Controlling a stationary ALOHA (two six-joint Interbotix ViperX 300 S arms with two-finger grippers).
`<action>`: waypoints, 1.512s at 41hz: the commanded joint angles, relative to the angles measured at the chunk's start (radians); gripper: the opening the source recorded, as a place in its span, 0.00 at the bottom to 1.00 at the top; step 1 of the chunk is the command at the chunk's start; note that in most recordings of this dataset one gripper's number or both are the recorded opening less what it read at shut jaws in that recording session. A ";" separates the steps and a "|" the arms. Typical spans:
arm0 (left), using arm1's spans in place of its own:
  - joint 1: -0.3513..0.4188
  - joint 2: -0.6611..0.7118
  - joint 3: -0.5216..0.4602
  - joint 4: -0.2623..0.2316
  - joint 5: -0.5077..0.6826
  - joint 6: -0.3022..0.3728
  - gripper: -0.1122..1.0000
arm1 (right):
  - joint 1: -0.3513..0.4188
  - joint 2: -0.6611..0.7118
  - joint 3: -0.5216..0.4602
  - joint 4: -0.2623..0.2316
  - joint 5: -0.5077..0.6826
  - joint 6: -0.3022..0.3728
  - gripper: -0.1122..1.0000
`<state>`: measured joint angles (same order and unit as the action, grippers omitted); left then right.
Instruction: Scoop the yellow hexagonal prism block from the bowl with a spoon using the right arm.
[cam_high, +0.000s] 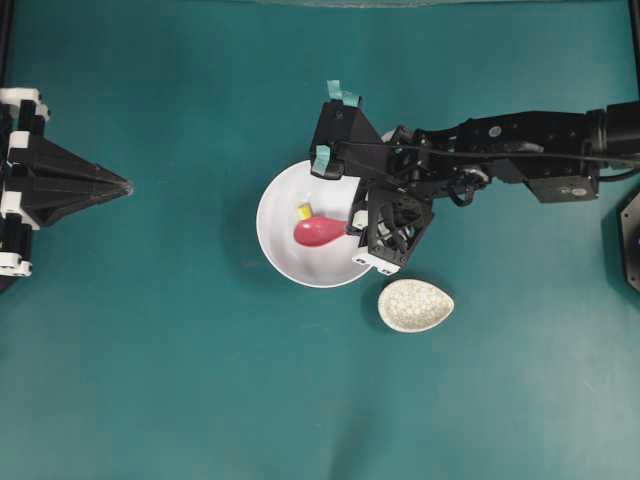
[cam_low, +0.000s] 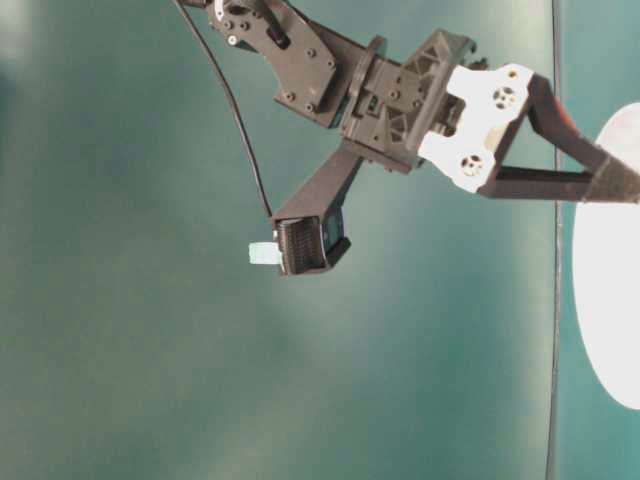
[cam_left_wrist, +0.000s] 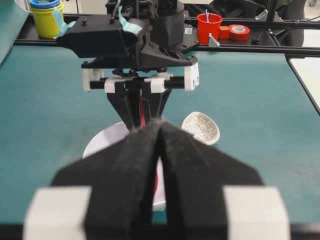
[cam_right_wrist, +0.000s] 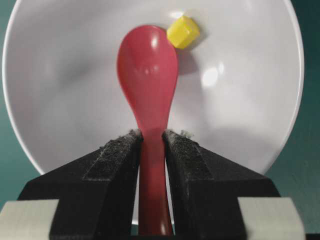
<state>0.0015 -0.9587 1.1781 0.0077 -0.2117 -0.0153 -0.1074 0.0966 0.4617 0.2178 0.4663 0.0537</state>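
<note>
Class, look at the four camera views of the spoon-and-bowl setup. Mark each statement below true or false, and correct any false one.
1. The right gripper is shut on the spoon. True.
2. The yellow block lies inside the spoon's scoop. False: it sits in the bowl beside the scoop's tip.
3. The speckled dish lies outside the bowl. True.
4. The left gripper is holding the bowl. False: it is shut, holding nothing, away from the bowl.

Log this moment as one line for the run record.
right hand: shut on spoon | spoon: in bowl | block: beside scoop tip, not scooped
</note>
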 joint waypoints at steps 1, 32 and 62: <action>0.000 0.006 -0.025 0.002 -0.012 -0.002 0.09 | 0.002 -0.006 -0.012 0.000 -0.018 -0.003 0.31; -0.002 0.006 -0.026 0.003 -0.012 -0.003 0.09 | 0.002 -0.081 -0.014 -0.002 -0.094 -0.005 0.30; -0.002 0.006 -0.026 0.003 -0.012 -0.003 0.09 | -0.009 -0.256 -0.006 -0.002 0.097 0.017 0.30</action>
<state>0.0000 -0.9603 1.1781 0.0077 -0.2132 -0.0169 -0.1150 -0.1365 0.4709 0.2163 0.5430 0.0614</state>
